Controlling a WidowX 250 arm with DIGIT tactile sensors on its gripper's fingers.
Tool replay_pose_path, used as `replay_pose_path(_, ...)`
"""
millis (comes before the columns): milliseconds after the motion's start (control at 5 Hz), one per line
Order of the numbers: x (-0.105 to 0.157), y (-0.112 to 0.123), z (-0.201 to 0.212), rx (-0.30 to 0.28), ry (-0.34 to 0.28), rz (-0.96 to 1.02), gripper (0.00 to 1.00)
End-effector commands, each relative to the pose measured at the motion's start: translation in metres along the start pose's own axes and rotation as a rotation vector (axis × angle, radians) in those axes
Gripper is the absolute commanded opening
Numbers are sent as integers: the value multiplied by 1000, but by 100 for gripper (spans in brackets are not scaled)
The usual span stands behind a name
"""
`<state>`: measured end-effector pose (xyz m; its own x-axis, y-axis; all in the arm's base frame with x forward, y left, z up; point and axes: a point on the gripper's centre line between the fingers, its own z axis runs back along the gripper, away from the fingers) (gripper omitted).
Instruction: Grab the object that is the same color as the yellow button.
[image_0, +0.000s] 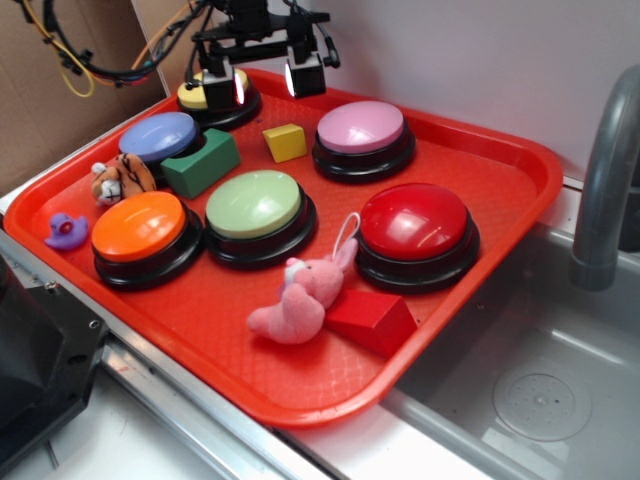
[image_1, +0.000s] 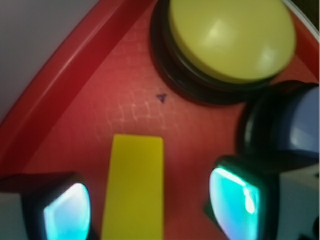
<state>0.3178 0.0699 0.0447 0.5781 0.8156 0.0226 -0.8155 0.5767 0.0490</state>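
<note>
The object, a small yellow block (image_0: 285, 142), lies on the red tray (image_0: 500, 170) between the yellow button (image_0: 210, 95) and a pink button. My gripper (image_0: 263, 82) hangs open over the tray's far edge, just behind the block and beside the yellow button. In the wrist view the yellow block (image_1: 134, 185) shows between my two glowing pads (image_1: 67, 212), closer to the left one, with gaps on both sides. The gripper (image_1: 150, 207) holds nothing. The yellow button (image_1: 230, 37) fills the top right of that view.
The tray also holds blue-purple (image_0: 158, 137), pink (image_0: 360, 128), light-green (image_0: 255, 205), orange (image_0: 140, 228) and red (image_0: 415, 222) buttons, a green block (image_0: 203, 162), a red block (image_0: 372, 320), a pink plush bunny (image_0: 300, 300), a tiger plush (image_0: 120, 178) and a purple duck (image_0: 66, 232). A sink faucet (image_0: 605, 180) stands right.
</note>
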Motion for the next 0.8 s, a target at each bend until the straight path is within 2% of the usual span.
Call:
replay_pose_path(0,9,-9,0,-61,-14,-2,100)
replay_pose_path(400,-5,-9,-14,-56,35,2,100)
replay_pose_path(600,-10,-12,-17,-89,77,-1,100)
